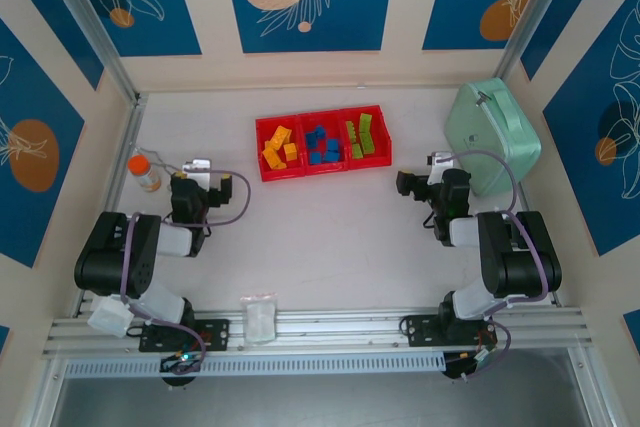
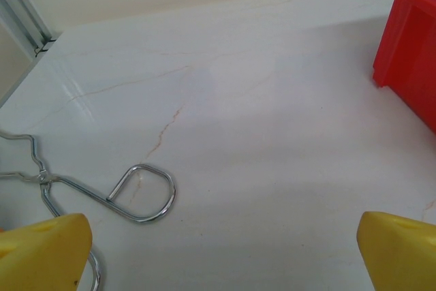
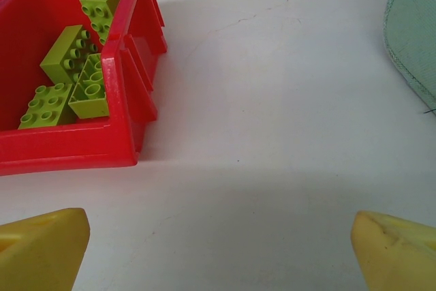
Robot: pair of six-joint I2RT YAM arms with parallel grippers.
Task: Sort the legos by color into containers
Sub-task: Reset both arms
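the containers [image 1: 325,171] are found at the upper centre of the top view, on the surface [image 1: 330,237]. orange-yellow legos [image 1: 277,148] are held in the left bin, blue legos [image 1: 321,145] in the middle one, lime green legos [image 1: 360,137] in the right one. the left tool [image 2: 221,253] and the right tool [image 3: 218,250] are spread wide, with nothing pinched, each over the surface in its wrist view.

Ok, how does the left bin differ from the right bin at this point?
The left bin holds only orange-yellow legos; the right bin holds only lime green legos. The left bin sits nearer the bottle, the right bin nearer the mint-green case. Both are red and joined in one row.
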